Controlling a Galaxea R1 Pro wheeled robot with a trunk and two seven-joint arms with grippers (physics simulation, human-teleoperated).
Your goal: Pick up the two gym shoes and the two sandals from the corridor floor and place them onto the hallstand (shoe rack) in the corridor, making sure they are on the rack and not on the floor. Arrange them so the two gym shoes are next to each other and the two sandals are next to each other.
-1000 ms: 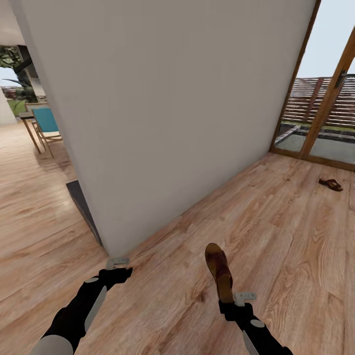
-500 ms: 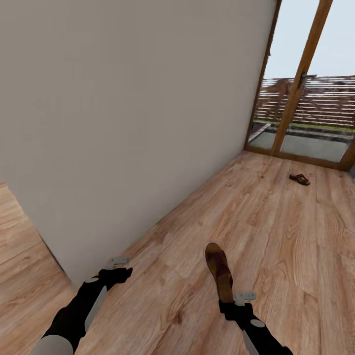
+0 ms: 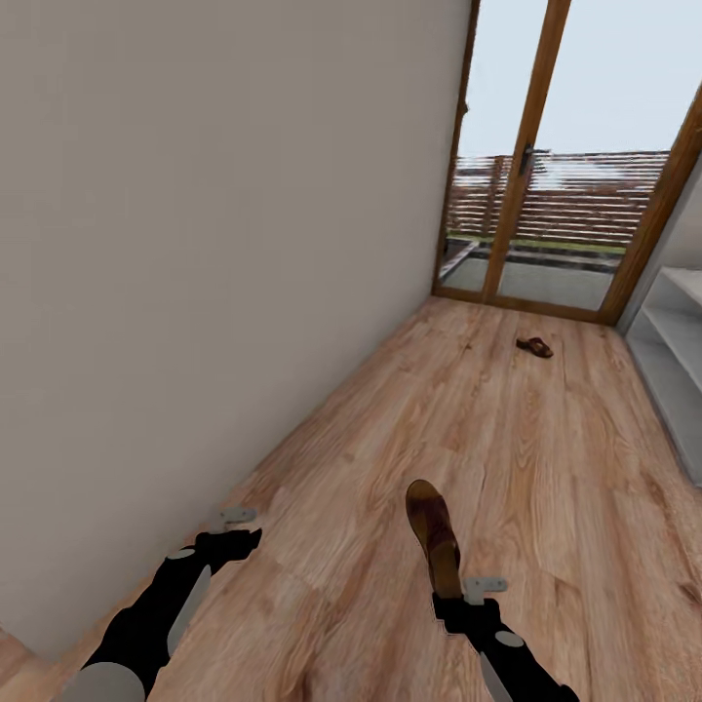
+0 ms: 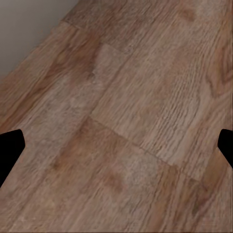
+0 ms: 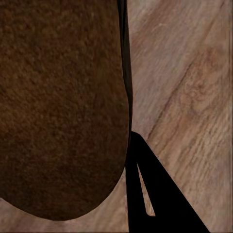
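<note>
Right pincer (image 3: 450, 588) pinches one sandal (image 3: 432, 535) by its heel, held above the corridor floor (image 3: 546, 458). Left pincer (image 3: 237, 526) spread, empty. Second sandal (image 3: 533, 346) lies far ahead near glass door; hallstand (image 3: 673, 366) at right edge.

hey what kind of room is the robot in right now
Most likely a home corridor or entry hall: a narrow wood-plank floor runs beside a plain wall to glazed wooden doors, with pale shelving at the side and a sandal lying ahead.
</note>
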